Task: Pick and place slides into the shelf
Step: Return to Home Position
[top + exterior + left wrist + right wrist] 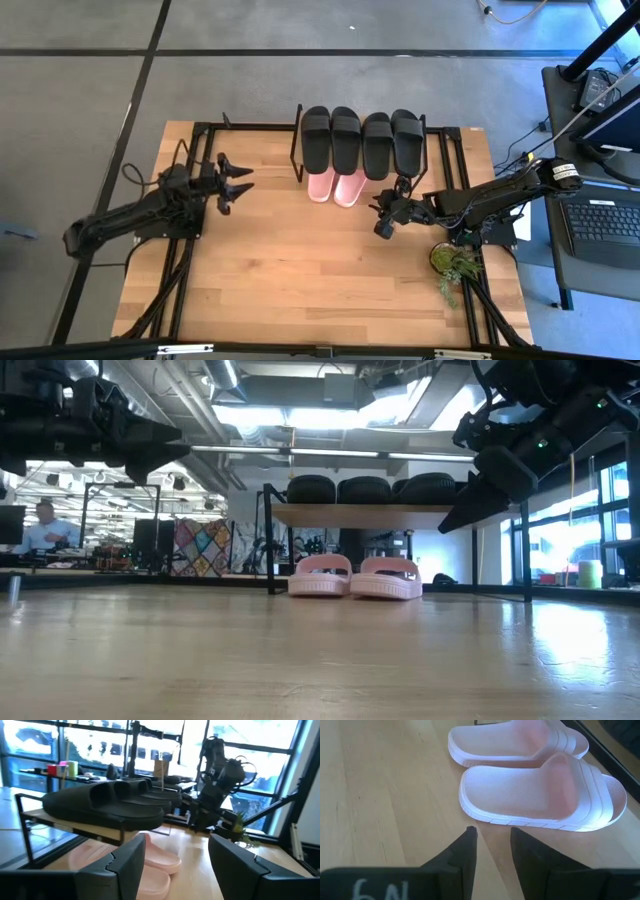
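The shelf (296,150) stands at the table's far middle. Its wooden board (400,515) carries two pairs of black slides (360,140), side by side, soles down. The pink pair (335,187) rests on the tabletop under the board, heels sticking out toward the near edge (355,575). My left gripper (243,182) hovers open to the left of the shelf, above the table, fingers pointing at it (175,845). My right gripper (385,215) hangs open just right of and nearer than the pink slides (545,790), clear of the table (455,520).
A small potted plant (450,262) stands near the table's right edge, beside the right arm. A desk with a laptop (600,225) lies beyond that edge. Bare tabletop (300,280) stretches across the near half. A person (45,525) sits far behind in the room.
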You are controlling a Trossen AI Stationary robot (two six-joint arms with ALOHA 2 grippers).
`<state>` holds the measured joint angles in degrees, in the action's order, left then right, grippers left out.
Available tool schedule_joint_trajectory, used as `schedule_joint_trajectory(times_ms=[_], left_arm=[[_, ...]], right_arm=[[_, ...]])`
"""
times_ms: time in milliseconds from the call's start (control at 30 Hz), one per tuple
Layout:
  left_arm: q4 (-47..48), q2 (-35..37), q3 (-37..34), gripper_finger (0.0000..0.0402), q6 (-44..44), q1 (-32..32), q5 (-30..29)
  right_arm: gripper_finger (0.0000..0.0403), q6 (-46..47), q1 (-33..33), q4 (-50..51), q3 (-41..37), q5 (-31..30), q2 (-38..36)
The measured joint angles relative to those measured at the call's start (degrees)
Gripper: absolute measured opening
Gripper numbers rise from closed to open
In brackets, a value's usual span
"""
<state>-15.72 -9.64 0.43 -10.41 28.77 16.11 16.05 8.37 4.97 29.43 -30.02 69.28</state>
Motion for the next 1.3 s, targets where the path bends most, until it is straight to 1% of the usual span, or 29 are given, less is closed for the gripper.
schedule_joint_trajectory(times_ms=[267, 467, 567, 633, 867, 1000, 1067, 1200, 1300], left_arm=[[7.22, 5.38, 0.00, 0.0208, 0.00, 3.91, 0.04], [8.74, 8.38, 0.00, 0.0208, 0.28, 6.63, 0.04], [11.01, 9.48, 0.00, 0.0208, 0.52, 8.28, -0.05], [12.84, 9.50, 0.00, 0.0208, 0.55, 9.60, -0.36], [13.02, 9.50, 0.14, 0.0208, 0.07, 12.10, -0.35], [13.07, 9.50, 0.16, 0.0208, 0.02, 12.09, -0.23], [13.10, 9.50, 0.17, 0.0208, 0.02, 12.09, -0.20], [13.13, 9.50, 0.17, 0.0208, 0.02, 12.09, -0.20], [13.15, 9.50, 0.17, 0.0208, 0.26, 12.09, -0.31]], right_arm=[[0.0120, 0.05, -0.01, 0.01, 0.00, 0.00, 0.00], [0.0120, 0.20, 0.00, 0.03, 0.00, 0.02, -0.02], [0.0120, 0.23, -0.01, 0.12, 0.00, 0.02, -0.02], [0.0120, 0.28, -0.01, 0.33, 0.00, 0.02, -0.02], [0.0120, 1.79, -0.03, 0.26, 0.00, -0.18, -0.04], [0.0120, 3.17, -0.93, -0.04, 0.04, -5.02, -0.04], [0.0120, 3.11, -1.65, -0.04, 0.04, -5.82, -0.14], [0.0120, -0.01, -2.91, 0.14, 0.04, -5.89, -0.92], [0.0120, -2.04, -3.76, 1.03, 0.05, -5.87, -2.80]])
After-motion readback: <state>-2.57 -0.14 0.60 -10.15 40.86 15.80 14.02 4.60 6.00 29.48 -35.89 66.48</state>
